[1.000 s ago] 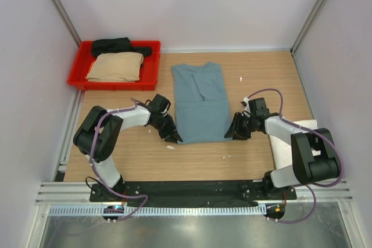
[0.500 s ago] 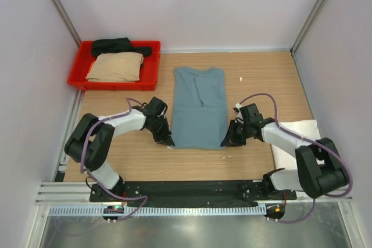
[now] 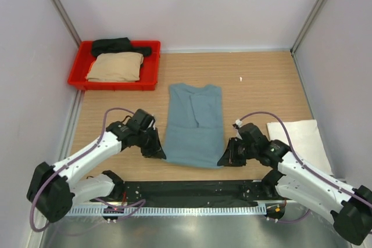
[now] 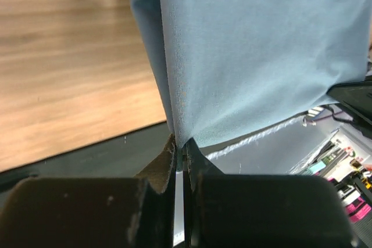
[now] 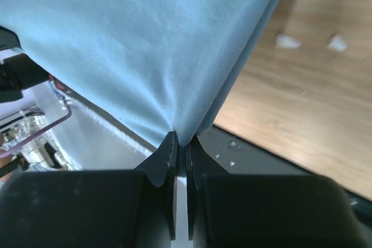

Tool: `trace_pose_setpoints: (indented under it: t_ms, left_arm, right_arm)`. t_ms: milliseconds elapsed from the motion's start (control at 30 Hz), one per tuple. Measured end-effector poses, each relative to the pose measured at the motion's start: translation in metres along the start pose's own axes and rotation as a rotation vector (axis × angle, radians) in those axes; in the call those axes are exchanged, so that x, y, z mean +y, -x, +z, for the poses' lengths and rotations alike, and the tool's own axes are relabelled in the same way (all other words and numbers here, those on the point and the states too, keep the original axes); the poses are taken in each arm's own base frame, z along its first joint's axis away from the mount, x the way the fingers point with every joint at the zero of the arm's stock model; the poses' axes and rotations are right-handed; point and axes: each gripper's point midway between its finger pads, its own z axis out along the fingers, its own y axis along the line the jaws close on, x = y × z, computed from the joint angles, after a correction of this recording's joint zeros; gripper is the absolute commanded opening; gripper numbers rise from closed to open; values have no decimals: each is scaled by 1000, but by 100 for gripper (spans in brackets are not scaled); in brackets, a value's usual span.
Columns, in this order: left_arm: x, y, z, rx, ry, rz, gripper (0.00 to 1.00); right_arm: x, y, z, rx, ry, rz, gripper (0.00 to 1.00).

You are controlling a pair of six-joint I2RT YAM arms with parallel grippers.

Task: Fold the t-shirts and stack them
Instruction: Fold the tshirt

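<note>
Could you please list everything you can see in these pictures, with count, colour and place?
table: 1, light wood, under everything
red tray: 1, red, far left corner
tan t-shirt: 1, tan, folded in tray
black t-shirt: 1, black, in tray behind tan one
teal-blue t-shirt: 1, teal-blue, mid-table
white t-shirt: 1, white, folded, right edge
left gripper: 1, black, shut on teal-blue shirt's near left corner
right gripper: 1, black, shut on its near right corner
</note>
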Motion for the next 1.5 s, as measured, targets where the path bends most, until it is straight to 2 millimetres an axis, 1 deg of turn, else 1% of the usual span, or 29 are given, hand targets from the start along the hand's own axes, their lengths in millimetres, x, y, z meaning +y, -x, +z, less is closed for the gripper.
trace_pose_setpoints:
  t_ms: [133,200,267,400,533,633,700,767,867,933,1067,1133,1300,1400,1500]
  left_arm:
    - [-1,-13,-22,-13,-36,2,0]
    - [-1,-19,-32,-11,-48,1,0]
    - [-1,-24,-40,-2,-43,-2,0]
    - [-9,-25,-60,8,-26,-2,0]
    - [-31,-13,-84,-23,-35,15,0]
    - [-41,0,-91,-27,-27,16,0]
    - [-46,15,-91,-27,-9,-1,0]
    - [-48,33,-91,-37,-1,-37,0]
    - [-51,59,-92,-46,9,-82,0]
    - [-59,77,-89,-51,8,-89,0]
    - [-71,104,-77,-35,22,-83,0]
    - [-73,115,-71,-33,28,-87,0]
    - [-71,142,-55,-22,47,-111,0]
    - [-68,157,-47,-17,57,-133,0]
    - [-66,176,-39,-19,63,-151,0]
  right_arm:
    - [13,-16,-7,12,18,32,2]
    - [20,-20,-13,22,12,52,2]
    - [31,-19,-20,22,19,63,2]
    - [56,-10,-38,5,49,87,2]
    - [75,-3,-54,-5,56,101,2]
    - [85,5,-57,-10,59,112,1]
    - [88,10,-56,-6,56,125,2]
    - [85,29,-55,-14,45,171,2]
    - [79,66,-53,-35,34,242,1]
    - [77,87,-52,-32,31,264,1]
    - [75,115,-46,13,45,260,1]
    - [72,128,-43,28,54,265,2]
    - [60,159,-37,57,80,280,2]
    - [59,180,-33,65,100,280,2]
    - [57,200,-25,70,121,280,2]
